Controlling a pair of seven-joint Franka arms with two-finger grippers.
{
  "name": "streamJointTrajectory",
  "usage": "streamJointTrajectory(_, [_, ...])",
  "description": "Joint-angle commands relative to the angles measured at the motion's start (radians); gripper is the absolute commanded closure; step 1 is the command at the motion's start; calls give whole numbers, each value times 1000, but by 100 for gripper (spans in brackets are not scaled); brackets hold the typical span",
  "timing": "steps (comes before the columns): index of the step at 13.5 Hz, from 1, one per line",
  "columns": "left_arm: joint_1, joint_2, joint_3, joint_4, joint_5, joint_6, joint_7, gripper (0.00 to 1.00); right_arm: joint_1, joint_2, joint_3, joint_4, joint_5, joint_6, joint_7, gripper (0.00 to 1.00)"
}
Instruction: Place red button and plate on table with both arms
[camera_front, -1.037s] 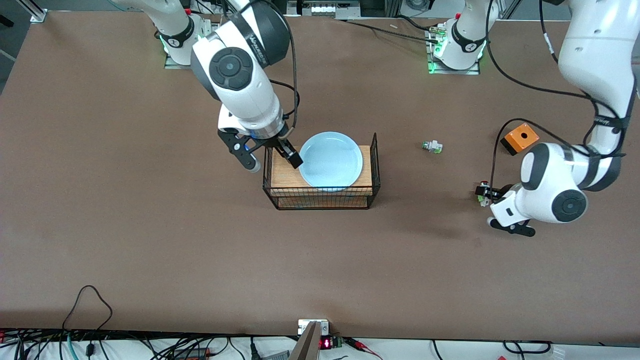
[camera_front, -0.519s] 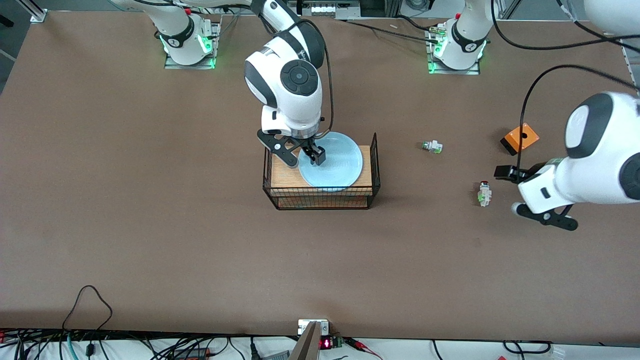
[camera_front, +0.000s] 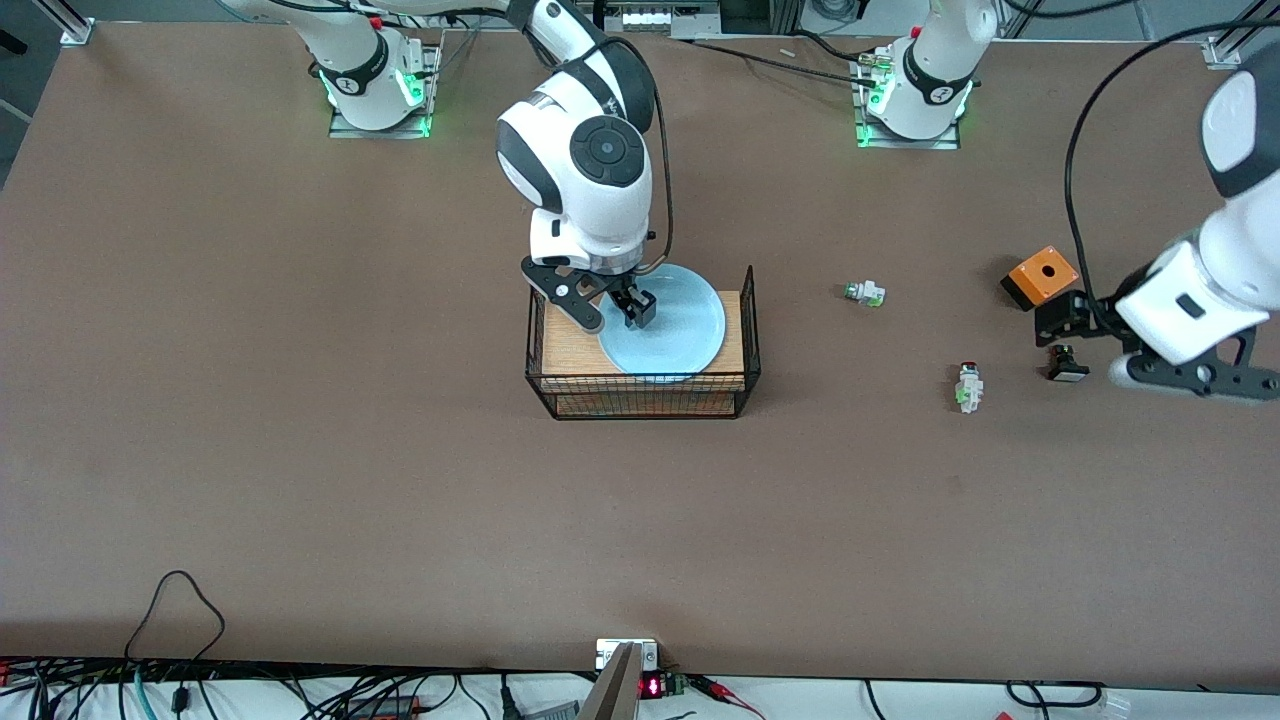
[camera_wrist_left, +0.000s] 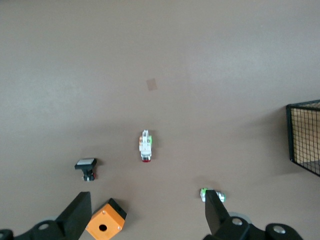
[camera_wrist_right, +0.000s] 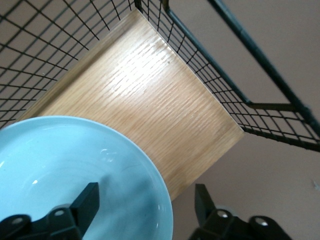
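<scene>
The light-blue plate (camera_front: 668, 322) lies on the board top of the wire crate (camera_front: 742, 345). My right gripper (camera_front: 615, 308) is open with its jaws astride the plate's rim, one finger over the plate's inside and one outside it; in the right wrist view the plate (camera_wrist_right: 65, 165) sits under the gripper (camera_wrist_right: 145, 206). The red button (camera_front: 967, 386) lies alone on the brown table (camera_front: 400, 480). My left gripper (camera_front: 1062, 322) is open and empty, up in the air above the orange block. In the left wrist view the red button (camera_wrist_left: 145, 146) lies well clear of the gripper (camera_wrist_left: 147, 220).
An orange block (camera_front: 1042, 275) and a black-bodied switch (camera_front: 1068, 368) lie toward the left arm's end of the table. A white-and-green switch with a greenish cap (camera_front: 864, 293) lies between the crate and the block. The crate's raised wire side (camera_wrist_right: 235, 95) stands beside the plate.
My left gripper let go of the red button, left it on the table and rose away toward the left arm's end. My right gripper moved over the plate's rim.
</scene>
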Motion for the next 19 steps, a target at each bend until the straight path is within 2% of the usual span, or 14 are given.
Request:
streamJointTrajectory(1, [-53, -172, 34, -213, -19, 60, -26, 0, 24, 24, -7, 19, -27, 1, 26, 23])
streamJointTrajectory(5, [-38, -152, 31, -191, -24, 51, -21, 0, 30, 26, -7, 19, -34, 1, 17, 46])
streamJointTrajectory(7, [-38, -152, 29, -190, -24, 51, -20, 0, 18, 26, -7, 17, 31, -10, 44, 55])
streamJointTrajectory(9, [-37, -152, 29, -190, -24, 50, -15, 0, 16, 26, -8, 17, 81, -7, 40, 74])
streamJointTrajectory(12, [-38, -152, 29, -190, -24, 48, -14, 0, 15, 26, -8, 17, 88, -5, 43, 81])
streamJointTrajectory(13, [-38, -152, 29, -190, -24, 48, -14, 0, 13, 24, -7, 17, 97, -9, 38, 87])
streamJointTrajectory(14, [-38, -152, 29, -190, -24, 48, -14, 0, 16, 24, -7, 19, 114, -10, 37, 100])
streamJointTrajectory(16, [-38, -152, 28, -190, -24, 48, -15, 0, 24, 20, -7, 16, 133, -15, 37, 100])
streamJointTrajectory(19, [-38, -152, 26, -190, -24, 48, -14, 0, 27, -12, -5, 17, 134, -94, 35, 100])
